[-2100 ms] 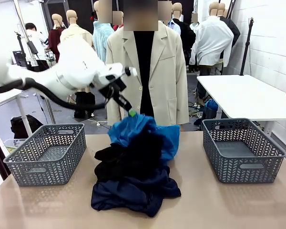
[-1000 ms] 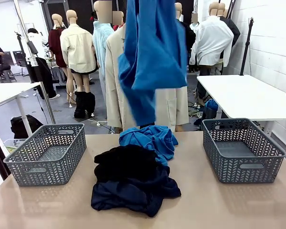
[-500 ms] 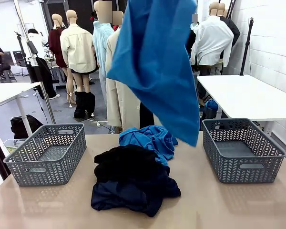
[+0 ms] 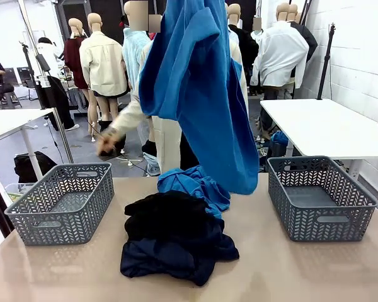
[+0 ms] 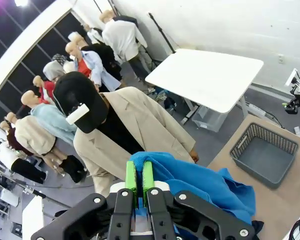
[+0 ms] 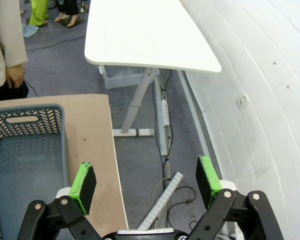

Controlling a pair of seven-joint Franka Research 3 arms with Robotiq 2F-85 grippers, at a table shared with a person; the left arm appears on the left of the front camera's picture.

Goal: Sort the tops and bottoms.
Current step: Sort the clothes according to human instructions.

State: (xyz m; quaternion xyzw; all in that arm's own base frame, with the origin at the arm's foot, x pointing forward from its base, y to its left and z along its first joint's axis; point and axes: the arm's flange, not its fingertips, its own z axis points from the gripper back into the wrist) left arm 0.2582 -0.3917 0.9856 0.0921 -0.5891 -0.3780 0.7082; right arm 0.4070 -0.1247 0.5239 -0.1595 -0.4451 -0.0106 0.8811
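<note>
Hanging above the table, one bright blue garment is pinched between the narrowed pads of the left end effector. Below lies a pile: second blue garment at 12 o'clock, black garment central, navy garment at 6 o'clock. A grey basket stands at 9 o'clock of the pile and a second basket at 3 o'clock. The right end effector is spread wide, holding nothing.
</note>
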